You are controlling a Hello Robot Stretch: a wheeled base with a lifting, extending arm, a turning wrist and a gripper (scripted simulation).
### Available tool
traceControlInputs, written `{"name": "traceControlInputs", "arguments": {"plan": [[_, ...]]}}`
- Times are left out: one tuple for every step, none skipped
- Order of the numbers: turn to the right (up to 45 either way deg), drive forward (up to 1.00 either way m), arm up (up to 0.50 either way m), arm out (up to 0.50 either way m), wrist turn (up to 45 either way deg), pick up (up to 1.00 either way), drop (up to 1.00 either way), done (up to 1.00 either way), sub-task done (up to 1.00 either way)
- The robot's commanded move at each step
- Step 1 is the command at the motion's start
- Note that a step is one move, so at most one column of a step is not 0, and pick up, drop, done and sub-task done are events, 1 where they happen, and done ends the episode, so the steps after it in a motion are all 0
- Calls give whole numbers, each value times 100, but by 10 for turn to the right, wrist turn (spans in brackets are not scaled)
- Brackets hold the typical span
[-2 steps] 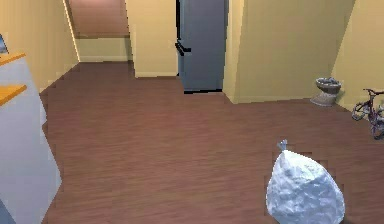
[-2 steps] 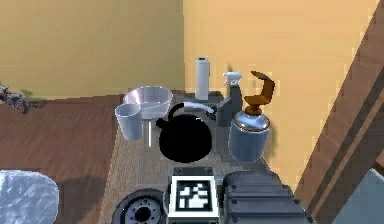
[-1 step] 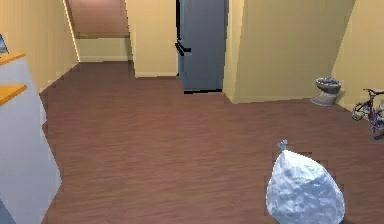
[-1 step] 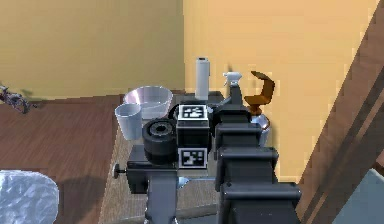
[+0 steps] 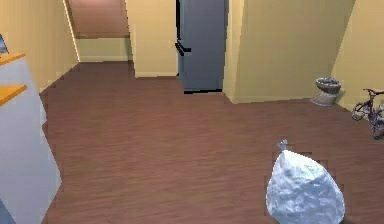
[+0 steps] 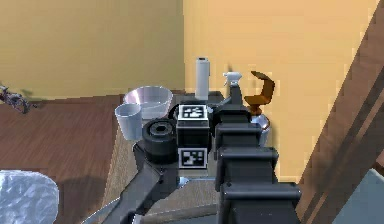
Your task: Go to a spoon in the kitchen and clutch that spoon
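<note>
**Forward view.** The camera is looking across a brown plank floor (image 5: 150, 130) toward yellow walls (image 5: 285, 50). A tall grey-blue fridge (image 5: 201, 45) is standing at the centre back. A white cabinet (image 5: 20, 160) with an orange top is occupying the view's left edge. A white tied bag (image 5: 303, 190) is sitting on the floor at the lower right. Farther back on the right, a grey pot (image 5: 326, 91) is resting by the wall, and a dark spindly object (image 5: 372, 108) is standing near it at the edge.

**Arm side view.** The arm (image 6: 250, 175) is rising from the bottom edge, carrying two white marker squares (image 6: 192, 113) at its far end. Left of them, the gripper (image 6: 125, 200) is pointing toward the view's lower left, with a wooden table (image 6: 122, 160) lying behind it. On the table, a clear bowl and a clear cup are sitting near the yellow wall. Beside them are standing a white bottle (image 6: 202, 75), a small pale upright piece (image 6: 233, 85) and a brown curved object (image 6: 262, 90). The spoon is possibly lying among these small shapes, though none can be told as one. How the jaws are standing cannot be told. Whether the gripper is holding anything cannot be told either, since table and floor are lying behind its fingers.
</note>
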Motion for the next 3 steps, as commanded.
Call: {"name": "traceControlInputs", "arguments": {"plan": [[0, 0, 0, 0, 450, 0, 0, 0, 0], [0, 0, 0, 0, 450, 0, 0, 0, 0], [0, 0, 0, 0, 360, 0, 0, 0, 0]]}}
